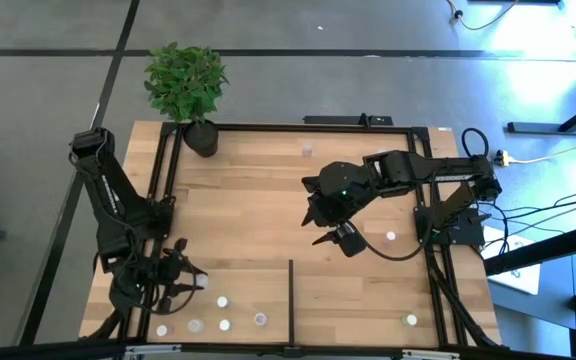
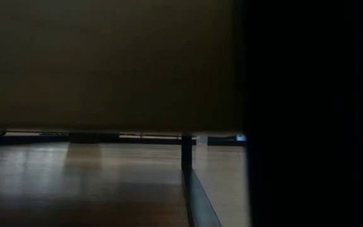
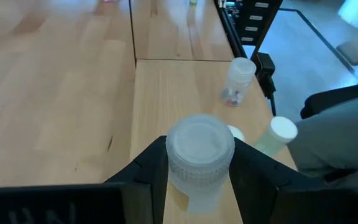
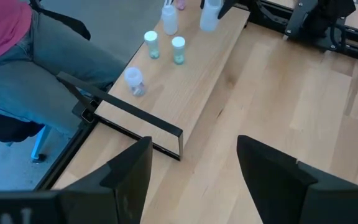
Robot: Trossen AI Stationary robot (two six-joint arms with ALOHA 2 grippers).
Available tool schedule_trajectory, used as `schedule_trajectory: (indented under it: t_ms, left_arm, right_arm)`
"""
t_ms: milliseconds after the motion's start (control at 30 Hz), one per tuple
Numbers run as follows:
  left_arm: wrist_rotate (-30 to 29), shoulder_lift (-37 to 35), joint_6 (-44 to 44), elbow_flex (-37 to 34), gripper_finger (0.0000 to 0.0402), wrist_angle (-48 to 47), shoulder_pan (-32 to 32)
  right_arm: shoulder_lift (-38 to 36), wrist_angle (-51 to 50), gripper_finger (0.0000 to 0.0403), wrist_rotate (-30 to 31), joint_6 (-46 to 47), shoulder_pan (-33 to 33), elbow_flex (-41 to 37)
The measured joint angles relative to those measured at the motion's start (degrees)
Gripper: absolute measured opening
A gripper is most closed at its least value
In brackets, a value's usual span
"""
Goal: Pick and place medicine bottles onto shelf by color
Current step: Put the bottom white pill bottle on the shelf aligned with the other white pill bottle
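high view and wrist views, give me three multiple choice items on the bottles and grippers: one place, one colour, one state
1. Where is the plant pot?
A. table's far left corner
B. beside the divider bar
C. under the right arm

2. What colour is the cap of the bottle in the left gripper?
A. black
B. whitish
C. red

3. How is the right gripper?
A. shut on a bottle
B. open, empty
C. out of view

Answers: 1 A, the high view shows it at that corner. 2 B, seen in the left wrist view. 3 B, only bare wood shows between its jaws.
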Motion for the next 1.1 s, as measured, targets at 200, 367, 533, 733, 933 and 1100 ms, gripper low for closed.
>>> schedule_trajectory:
  t_ms: [200,367,533,733,933,1100]
  left_arm:
    - [0.1,0.0,0.0,0.0,0.0130,-0.9,-0.9]
    - [0.1,0.8,0.0,0.0,0.0130,-0.6,-2.5]
    - [-0.2,2.3,1.6,0.0,0.0130,3.6,-2.6]
    - [-0.4,3.5,7.8,0.0,0.0130,8.5,-2.6]
    - [-0.4,3.6,8.0,0.0,0.0130,8.0,-2.6]
    - [-0.4,4.4,8.0,0.0,0.0130,7.8,-3.4]
  right_arm:
    - [0.0,0.0,0.0237,0.0,0.0,0.0,0.0]
    - [0.0,0.0,0.0237,0.0,0.0,0.0,0.0]
    - [0.0,0.0,0.0237,0.0,0.0,0.0,0.0]
    - [0.0,0.0,0.0237,0.0,0.0,0.0,0.0]
    - [0.0,0.0,0.0237,0.0,0.0,0.0,0.0]
    - [0.0,0.0,0.0237,0.0,0.0,0.0,0.0]
